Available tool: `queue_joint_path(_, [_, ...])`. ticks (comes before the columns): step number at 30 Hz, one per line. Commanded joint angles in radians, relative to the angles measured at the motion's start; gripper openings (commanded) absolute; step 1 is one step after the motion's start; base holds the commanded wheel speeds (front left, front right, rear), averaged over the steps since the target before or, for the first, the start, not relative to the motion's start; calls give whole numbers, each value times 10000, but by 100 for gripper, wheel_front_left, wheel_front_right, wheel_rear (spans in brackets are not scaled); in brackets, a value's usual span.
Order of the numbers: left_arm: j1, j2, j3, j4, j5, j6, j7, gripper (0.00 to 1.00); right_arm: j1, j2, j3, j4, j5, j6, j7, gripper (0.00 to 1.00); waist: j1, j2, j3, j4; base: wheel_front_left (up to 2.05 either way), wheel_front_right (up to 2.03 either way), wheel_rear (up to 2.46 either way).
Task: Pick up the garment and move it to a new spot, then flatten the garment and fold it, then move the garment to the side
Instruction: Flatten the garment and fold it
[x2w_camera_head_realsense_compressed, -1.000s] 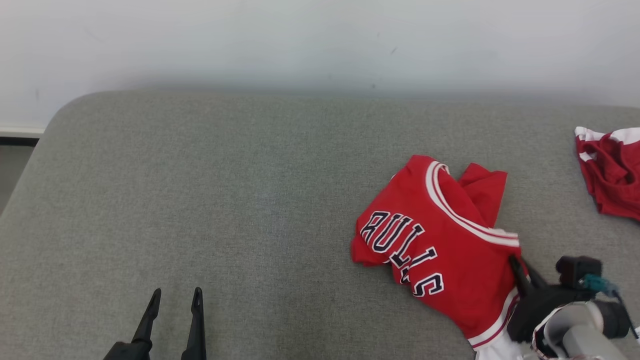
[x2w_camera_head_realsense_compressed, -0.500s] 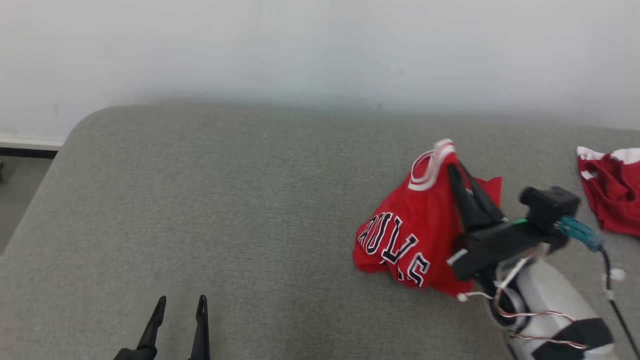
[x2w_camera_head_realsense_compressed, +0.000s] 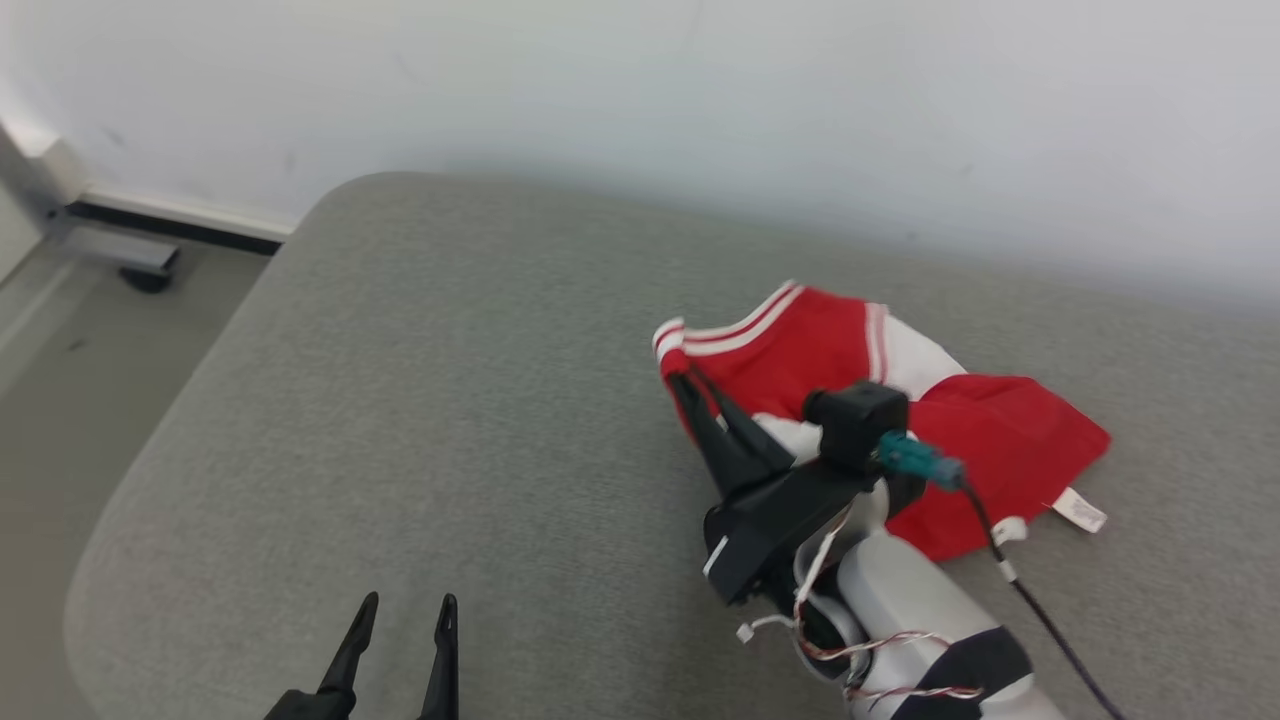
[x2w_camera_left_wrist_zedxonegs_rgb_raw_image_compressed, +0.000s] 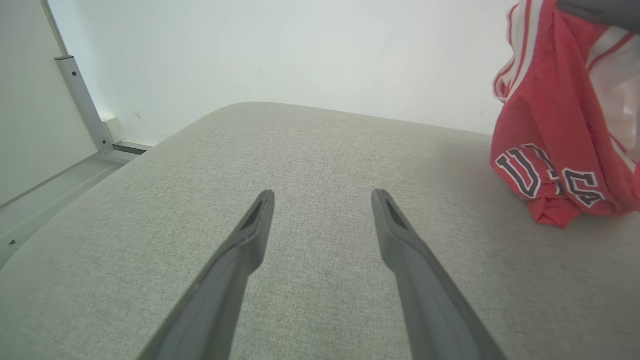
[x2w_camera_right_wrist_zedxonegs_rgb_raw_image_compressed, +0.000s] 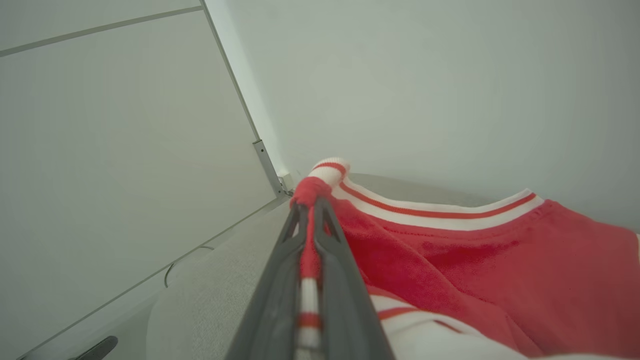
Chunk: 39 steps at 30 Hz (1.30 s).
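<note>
The garment (x2w_camera_head_realsense_compressed: 960, 430) is a red jersey with white-and-red striped trim and dark lettering. It hangs crumpled from my right gripper (x2w_camera_head_realsense_compressed: 685, 378), which is shut on its trimmed edge above the grey cushion (x2w_camera_head_realsense_compressed: 450, 400). The right wrist view has the striped hem pinched between the two fingers (x2w_camera_right_wrist_zedxonegs_rgb_raw_image_compressed: 311, 210), the red cloth (x2w_camera_right_wrist_zedxonegs_rgb_raw_image_compressed: 450, 270) trailing to the right. My left gripper (x2w_camera_head_realsense_compressed: 405, 605) stands open and empty low over the cushion's front. In the left wrist view its fingers (x2w_camera_left_wrist_zedxonegs_rgb_raw_image_compressed: 322, 195) are spread, with the garment (x2w_camera_left_wrist_zedxonegs_rgb_raw_image_compressed: 555, 140) lifted at the far right.
The cushion's rounded left end (x2w_camera_head_realsense_compressed: 200, 420) drops to a pale floor (x2w_camera_head_realsense_compressed: 60, 400). A white wall (x2w_camera_head_realsense_compressed: 700, 100) runs behind, with a dark baseboard and a metal frame (x2w_camera_head_realsense_compressed: 110, 245) at the far left.
My right gripper has lifted the garment by its edge and carried it up and to the left. The head camera has turned, shifting the whole scene. The left gripper stays open.
</note>
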Motion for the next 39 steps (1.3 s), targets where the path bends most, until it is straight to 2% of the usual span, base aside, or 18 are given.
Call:
queue_joint_path(1, [-119, -43, -56, 47, -30, -16, -34, 100, -61, 126, 156, 356, 78, -26, -33, 0, 0, 0, 83, 658, 0, 0, 0])
queue_joint_path(4, [-209, -75, -137, 129, -57, -53, -32, 100, -34, 294, 606, 1415, 217, -26, 83, 0, 0, 0, 163, 862, 0, 0, 0])
queue_joint_path(5, [-233, -84, -169, 155, -63, -64, -34, 100, -60, 323, 725, 1715, 214, -26, -24, 7, 0, 0, 188, 912, 0, 0, 0])
queue_joint_path(6, [-252, -92, -181, 178, -72, -73, -34, 100, -60, 360, 889, 2044, 247, -26, -49, 100, 0, 0, 200, 945, 0, 0, 0])
queue_joint_path(10, [-304, -108, -106, 224, -107, -40, -32, 100, -311, 438, 1374, 2626, 484, -26, -498, 100, 0, 0, 247, 779, 0, 0, 0])
queue_joint_path(14, [-267, -110, 10, 203, -32, 4, -34, 100, -590, 427, 1611, 2539, 724, -26, -980, 100, 0, 0, 147, 346, 0, 0, 0])
queue_joint_path(19, [-143, -42, 131, 114, 55, -3, -32, 100, -655, -244, 1320, 1784, 678, -26, -1283, 100, 0, 0, -81, -237, 0, 0, 0])
queue_joint_path(22, [-54, 1, 202, 55, 77, -4, -32, 100, -341, -737, 634, 1088, 482, -26, -1335, 100, 0, 0, -182, -589, 0, 0, 0])
queue_joint_path(26, [35, 61, 350, -29, 61, -17, -34, 100, 438, -1284, -773, -258, -41, -26, -1336, 100, 0, 0, -198, -1096, 0, 0, 0])
queue_joint_path(27, [35, 61, 350, -29, 61, -17, -34, 100, 438, -1284, -773, -258, -41, -26, -1336, 100, 0, 0, -198, -1096, 0, 0, 0])
queue_joint_path(33, [84, 65, 416, -88, 132, -27, -34, 100, 2027, -1666, -2511, -1694, -647, -27, -1338, 100, 0, 0, -136, -1562, 0, 0, 0])
queue_joint_path(39, [238, 36, 334, -117, 227, -14, -32, 100, 3382, -1574, -3831, -2518, -947, -27, -1324, 100, 0, 0, -121, -1750, 0, 0, 0])
